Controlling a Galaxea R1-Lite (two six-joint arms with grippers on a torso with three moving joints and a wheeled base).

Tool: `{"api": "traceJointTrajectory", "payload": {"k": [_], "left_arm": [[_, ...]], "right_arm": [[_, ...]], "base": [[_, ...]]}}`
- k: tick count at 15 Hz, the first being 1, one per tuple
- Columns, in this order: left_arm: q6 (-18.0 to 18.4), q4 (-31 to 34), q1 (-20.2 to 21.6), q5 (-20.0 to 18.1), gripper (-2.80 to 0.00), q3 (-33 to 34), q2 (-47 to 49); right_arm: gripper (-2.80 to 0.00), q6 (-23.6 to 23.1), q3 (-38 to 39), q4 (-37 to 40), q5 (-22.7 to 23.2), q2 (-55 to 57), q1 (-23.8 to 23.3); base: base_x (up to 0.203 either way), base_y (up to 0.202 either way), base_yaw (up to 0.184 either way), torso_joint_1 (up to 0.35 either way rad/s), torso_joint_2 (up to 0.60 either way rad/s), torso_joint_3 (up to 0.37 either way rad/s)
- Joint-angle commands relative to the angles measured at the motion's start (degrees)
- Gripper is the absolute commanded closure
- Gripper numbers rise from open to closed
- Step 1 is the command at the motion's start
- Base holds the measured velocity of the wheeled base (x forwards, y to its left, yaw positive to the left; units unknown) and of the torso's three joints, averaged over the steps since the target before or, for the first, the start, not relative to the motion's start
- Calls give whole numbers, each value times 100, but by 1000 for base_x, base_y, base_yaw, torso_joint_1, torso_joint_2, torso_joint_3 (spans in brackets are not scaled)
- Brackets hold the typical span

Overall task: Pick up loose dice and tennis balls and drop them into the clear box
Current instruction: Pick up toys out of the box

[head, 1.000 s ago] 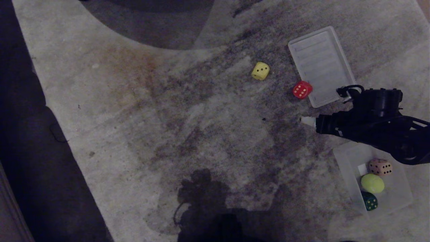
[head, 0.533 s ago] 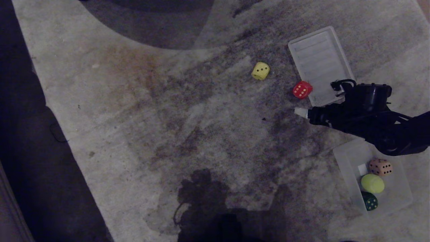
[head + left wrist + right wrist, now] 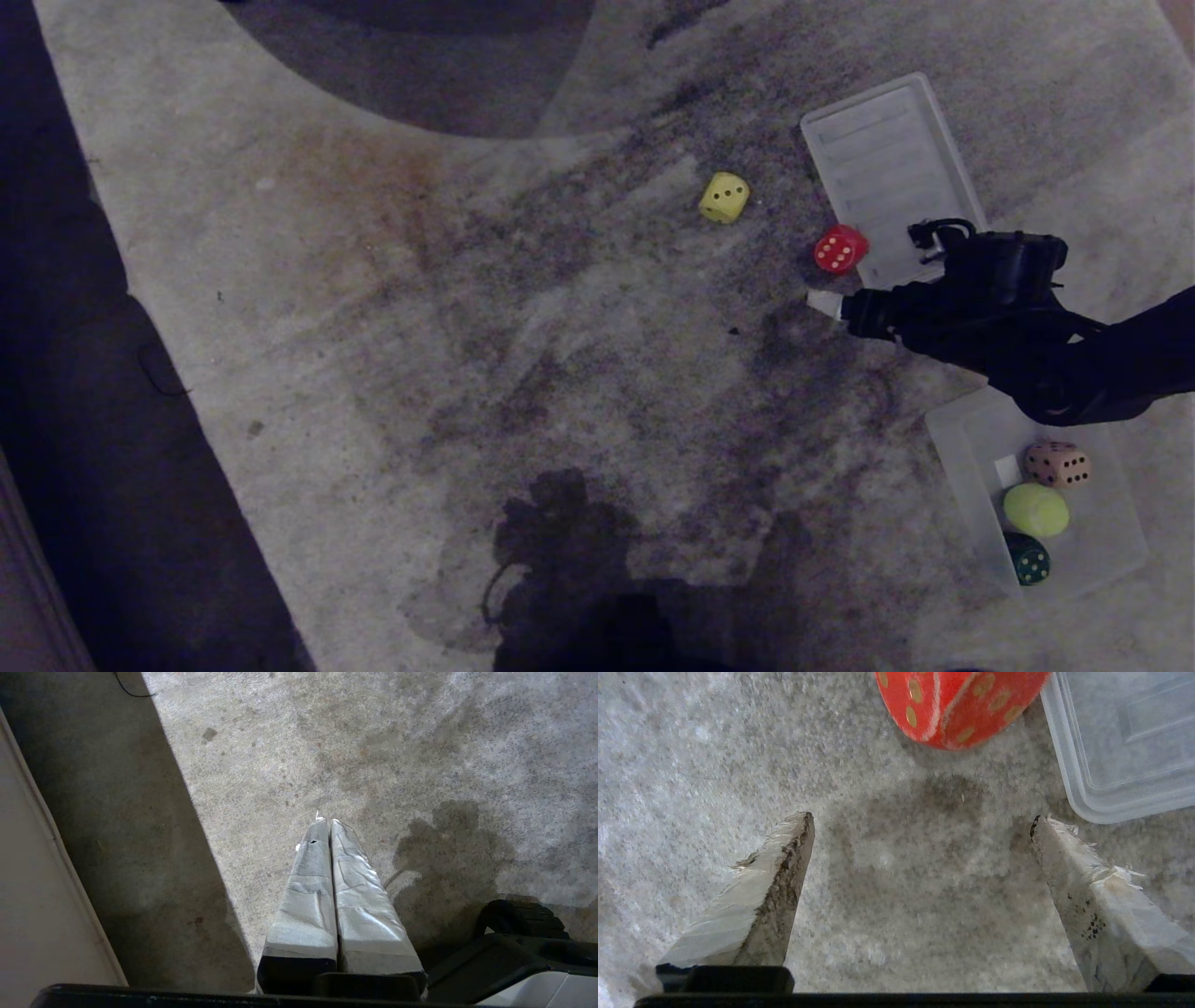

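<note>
Yellow die [image 3: 724, 197] loose on carpet, I leave for later. Red die [image 3: 840, 249] just beside lid [image 3: 887, 168], my right gripper [image 3: 920, 821] spread wide, empty, near it. I must straddle die, avoid lid edge. Clear box [image 3: 971, 448] at right. Left gripper [image 3: 327, 823] clenched, empty.

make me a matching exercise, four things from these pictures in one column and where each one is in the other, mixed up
Things:
1. red die
2. yellow die
3. tennis ball
4. right hand

Places:
A. inside the clear box
B. alone on the carpet, away from the lid
C. open above the carpet, just short of the red die
D. on the carpet beside the lid's edge

Pairs: 1-D, 2-B, 3-A, 4-C
</note>
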Motion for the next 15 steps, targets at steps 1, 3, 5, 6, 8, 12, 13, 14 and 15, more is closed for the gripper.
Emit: {"api": "traceJointTrajectory", "payload": {"k": [1, 3, 5, 6, 8, 12, 13, 14, 15], "left_arm": [[-4, -1, 0, 4, 0, 9, -1], [-4, -1, 0, 4, 0, 9, 6], [-4, -1, -1, 4, 0, 8, 6], [-4, -1, 0, 4, 0, 9, 5], [-4, -1, 0, 4, 0, 9, 6], [-4, -1, 0, 4, 0, 9, 6], [-4, -1, -8, 3, 0, 9, 6], [-4, -1, 0, 4, 0, 9, 3], [-4, -1, 0, 4, 0, 9, 6]], "right_arm": [[-280, -6, -15, -39, 9, 9, 3], [-280, -24, -24, -39, 9, -20, 3], [-280, -24, -24, -39, 18, -44, 3], [-280, -24, -24, -39, 9, -53, 3], [-280, -16, -24, -39, 26, -165, 3], [-280, -6, -51, -4, 27, -246, -6], [-280, -6, -61, -4, 31, -250, -6], [-280, -6, -104, -4, 39, -242, -6], [-280, -6, -164, -4, 64, -191, -8]], "base": [[0, 0, 0, 0, 0, 0], [0, 0, 0, 0, 0, 0], [0, 0, 0, 0, 0, 0], [0, 0, 0, 0, 0, 0], [0, 0, 0, 0, 0, 0], [0, 0, 0, 0, 0, 0], [0, 0, 0, 0, 0, 0], [0, 0, 0, 0, 0, 0], [0, 0, 0, 0, 0, 0]]}}
